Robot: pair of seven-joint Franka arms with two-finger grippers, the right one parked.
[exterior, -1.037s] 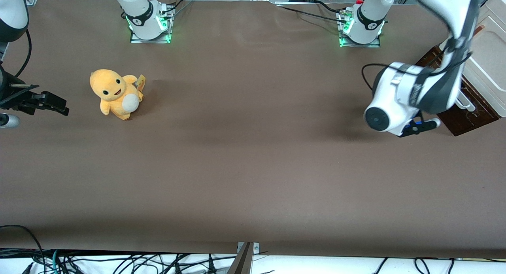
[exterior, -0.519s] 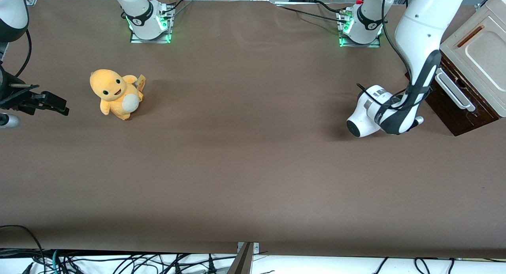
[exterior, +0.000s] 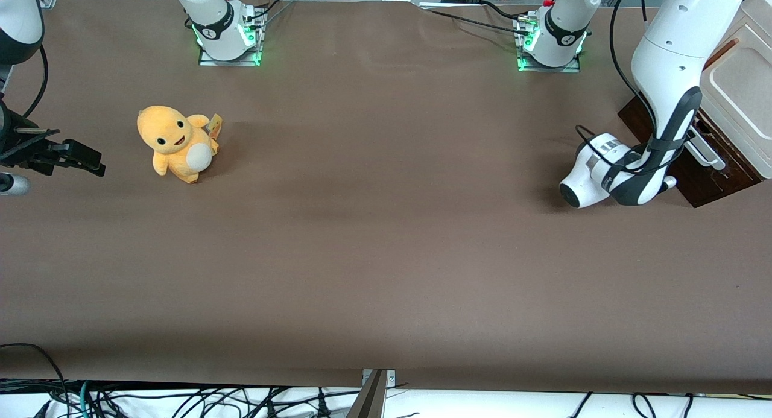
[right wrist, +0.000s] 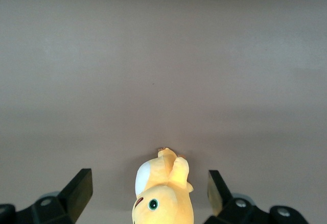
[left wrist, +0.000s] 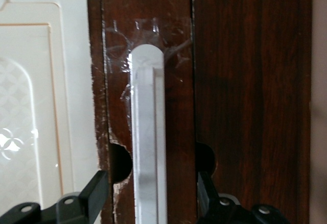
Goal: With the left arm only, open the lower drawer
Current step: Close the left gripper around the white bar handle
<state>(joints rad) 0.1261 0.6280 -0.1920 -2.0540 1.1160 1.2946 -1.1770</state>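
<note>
A yellow plush [exterior: 176, 142] sits at about nine o'clock on the brown table [exterior: 374, 237], toward the parked arm's end. At about three o'clock, the left arm [exterior: 663, 98] reaches down to the drawer [exterior: 705, 174], whose dark front is flush with the cream cabinet [exterior: 739, 98] and not yet pulled out. In the wrist view the gripper [left wrist: 150, 193] is spread open, one finger [left wrist: 97, 191] on each side of the silver handle [left wrist: 148, 147] and neither touching it. The risk, as judged: closing off-centre could let the bar slip free, or a skewed pull could drag the whole cabinet.
</note>
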